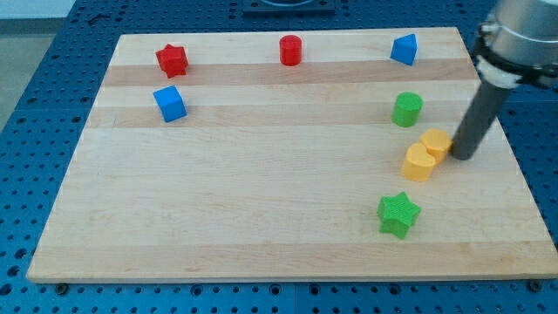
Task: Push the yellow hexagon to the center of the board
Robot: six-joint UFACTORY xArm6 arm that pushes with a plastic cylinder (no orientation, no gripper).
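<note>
The arm ends in a plain dark rod with no fingers, so nothing on it opens, closes or grips. The rod comes down from the upper right of the view, and my tip (461,158) rests on the tabletop (261,218) at the right side, close to the right edge.

The yellow hexagon (436,142) lies directly left of my tip, touching it or nearly so; the exact contact cannot be made out. It sits well to the right of the middle of the tabletop. A second yellow block (419,162), rounded in shape, sits against the hexagon's near-left side, and the two appear to touch.

The green cylinder (406,109) stands just beyond the yellow pair, on the far side and slightly to the left. The green star (398,214) lies nearer than the yellow pair, apart from both of them.

Along the far edge of the tabletop, from left to right, sit the red star (173,60), the red cylinder (290,50) and a blue block (404,49) with a peaked top. The blue cube (170,103) lies at the left, just nearer than the red star. All four are well apart from my tip.

The tabletop is a pale wooden board lying on a blue perforated surface (35,105).
</note>
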